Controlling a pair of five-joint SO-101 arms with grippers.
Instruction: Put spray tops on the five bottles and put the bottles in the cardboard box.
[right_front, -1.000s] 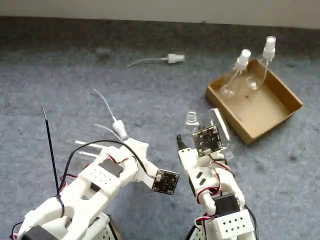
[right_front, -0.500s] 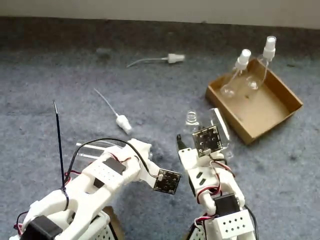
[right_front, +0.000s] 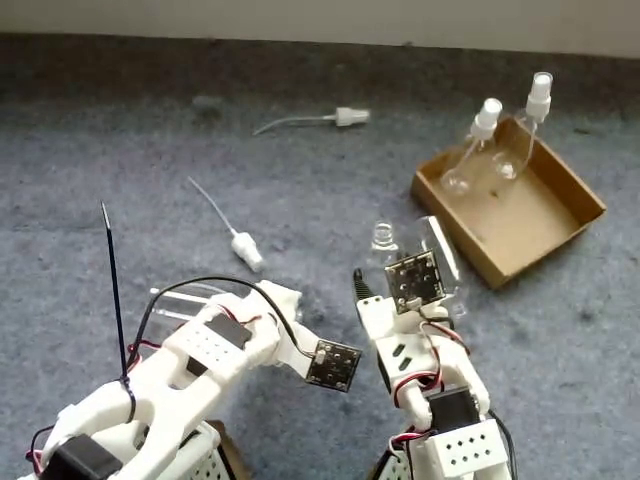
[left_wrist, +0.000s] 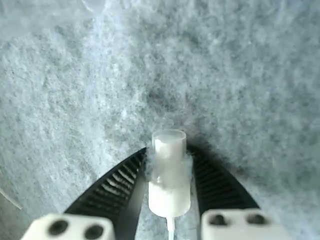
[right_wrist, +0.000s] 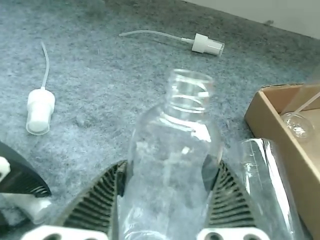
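the right tool (right_wrist: 170, 172) is closed round a clear, open-necked plastic bottle (right_wrist: 172, 135), near the brown cardboard box (right_front: 525, 215). the left tool (left_wrist: 167, 152) pinches a small white plastic spray top (left_wrist: 169, 180) over the grey carpet (left_wrist: 240, 75). both look light. the bottle seems slick and squashable, so it wants a gentle hold on its body. the top is best gripped by its stiff collar.

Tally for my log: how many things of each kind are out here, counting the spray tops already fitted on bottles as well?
Bottles: 5
Spray tops: 5
Cardboard box: 1
Total: 11
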